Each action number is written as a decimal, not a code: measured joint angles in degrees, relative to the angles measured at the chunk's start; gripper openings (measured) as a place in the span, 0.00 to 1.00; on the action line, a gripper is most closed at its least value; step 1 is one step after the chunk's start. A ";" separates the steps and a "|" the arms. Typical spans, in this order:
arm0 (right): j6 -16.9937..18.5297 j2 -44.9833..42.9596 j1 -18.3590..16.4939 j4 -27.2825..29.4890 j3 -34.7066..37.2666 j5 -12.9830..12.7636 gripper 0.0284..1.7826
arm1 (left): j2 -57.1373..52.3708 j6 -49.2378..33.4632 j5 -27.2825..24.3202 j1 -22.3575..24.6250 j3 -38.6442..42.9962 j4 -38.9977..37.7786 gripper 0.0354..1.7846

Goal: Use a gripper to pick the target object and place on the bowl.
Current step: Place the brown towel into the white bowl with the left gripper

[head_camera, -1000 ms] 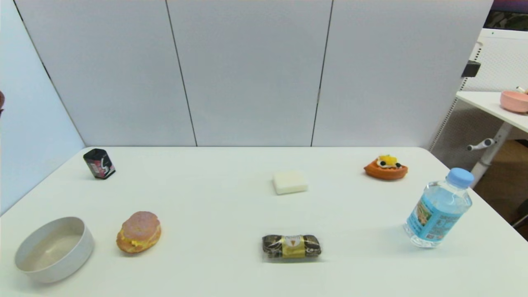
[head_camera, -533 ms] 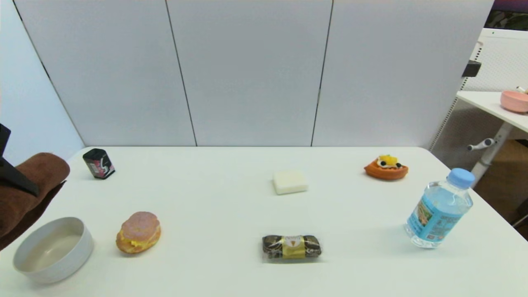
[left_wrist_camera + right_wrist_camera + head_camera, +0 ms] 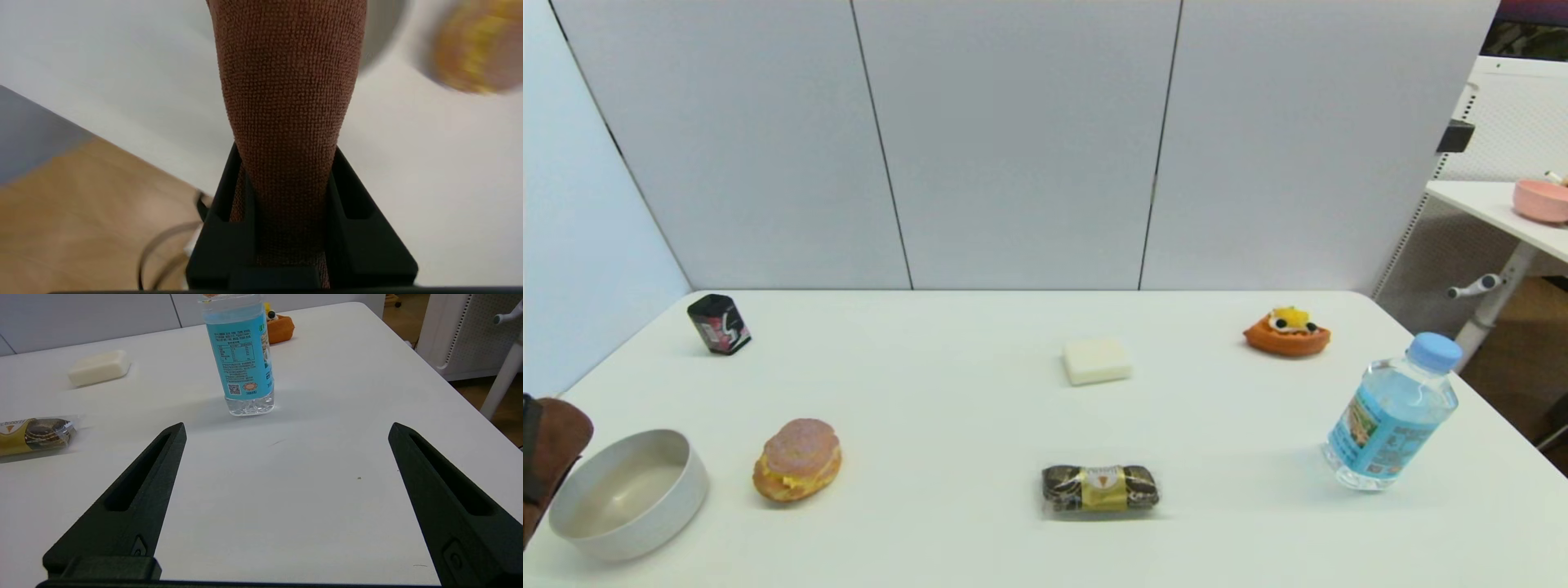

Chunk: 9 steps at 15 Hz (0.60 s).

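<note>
The dark brown towel roll (image 3: 554,437) shows at the far left edge of the head view, just left of the pale grey-white bowl (image 3: 690,498) and about level with its rim. My left gripper (image 3: 286,148) is shut on the towel (image 3: 286,81), whose free end sticks out beyond the fingertips. In the left wrist view, part of the bowl (image 3: 384,36) shows behind the towel. The bowl's inside is bare. My right gripper (image 3: 286,430) is open and empty, low over the table's front right, facing the water bottle (image 3: 241,355).
On the white table (image 3: 980,425) lie a bun (image 3: 798,459), a wrapped snack with a gold band (image 3: 1100,487), a white block (image 3: 1097,360), a black can (image 3: 719,324) and an orange tart (image 3: 1286,331). The bottle (image 3: 1392,412) stands at the right. A pink bowl (image 3: 1539,200) sits on a side table.
The left gripper swung into view with the towel above the bowl's left side, then dropped lower and back to the left edge. The right arm has not moved.
</note>
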 joint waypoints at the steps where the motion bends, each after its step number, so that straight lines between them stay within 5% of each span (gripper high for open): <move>1: 0.02 0.00 0.00 0.00 0.00 0.00 0.96 | -1.99 1.74 2.29 0.13 5.47 -7.61 0.24; 5: 0.00 0.00 0.00 0.00 0.00 -0.02 0.96 | -8.00 8.45 6.56 0.37 22.04 -40.52 0.24; 9: 0.02 0.00 0.00 0.00 0.00 0.00 0.96 | -10.12 15.73 7.39 0.41 28.36 -66.55 0.24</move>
